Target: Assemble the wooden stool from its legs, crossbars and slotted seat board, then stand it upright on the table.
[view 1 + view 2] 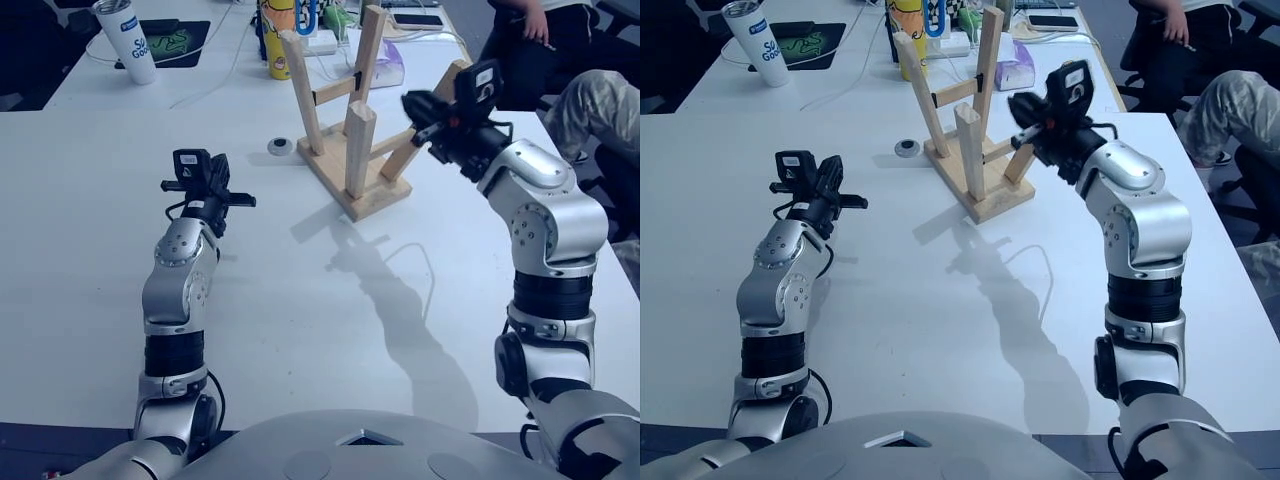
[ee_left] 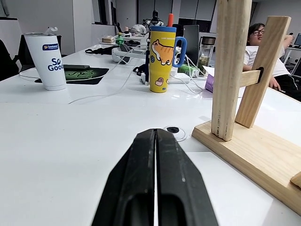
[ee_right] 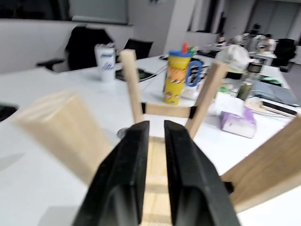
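Pale wooden stool (image 1: 358,150) stands inverted toward the far edge of the white surface (image 1: 100,260): seat board flat down, four legs pointing up and splayed. I see the right gripper (image 1: 412,103) narrowly parted at the right-hand leg, partly hiding it; contact unclear. Left gripper (image 1: 240,199) is pressed together, well left of the stool.

Bright light, soft shadows stretching toward the camera

Office, rows of white desks (image 2: 47,155), office chair (image 3: 140,48), mouse mat (image 2: 87,74)
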{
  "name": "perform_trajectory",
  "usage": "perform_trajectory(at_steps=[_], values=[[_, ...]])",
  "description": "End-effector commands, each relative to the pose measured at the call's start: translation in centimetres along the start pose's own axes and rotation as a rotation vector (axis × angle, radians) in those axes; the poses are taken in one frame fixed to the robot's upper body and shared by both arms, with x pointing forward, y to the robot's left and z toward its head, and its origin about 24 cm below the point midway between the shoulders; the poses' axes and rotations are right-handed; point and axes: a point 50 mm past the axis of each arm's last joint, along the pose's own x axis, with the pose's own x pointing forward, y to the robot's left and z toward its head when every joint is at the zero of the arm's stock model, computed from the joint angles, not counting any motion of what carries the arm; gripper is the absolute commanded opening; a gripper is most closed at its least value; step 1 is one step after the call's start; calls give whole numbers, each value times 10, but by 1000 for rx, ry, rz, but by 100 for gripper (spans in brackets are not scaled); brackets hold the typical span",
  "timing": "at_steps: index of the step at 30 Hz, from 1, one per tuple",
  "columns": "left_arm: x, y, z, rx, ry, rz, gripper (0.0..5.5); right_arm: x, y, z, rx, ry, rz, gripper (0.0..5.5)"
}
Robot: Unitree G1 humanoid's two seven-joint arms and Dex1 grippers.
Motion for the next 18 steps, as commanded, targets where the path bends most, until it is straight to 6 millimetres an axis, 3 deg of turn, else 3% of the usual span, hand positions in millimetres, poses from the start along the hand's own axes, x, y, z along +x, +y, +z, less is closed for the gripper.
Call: perform_trajectory(at_steps=[1,7,10,18], values=[[0,-1,3,11,-1,-8,0,-8,9,-6,-345,63,75,129],[-2,-1,3,3,-7,6,0,-12,9,-48,-716,218,85,223],[-4,-2,2,-2,-5,8,0,-10,11,-64,-891,258,78,223],[-1,-6,3,-6,-7,-6,0,9,6,-66,-1045,194,-49,223]])
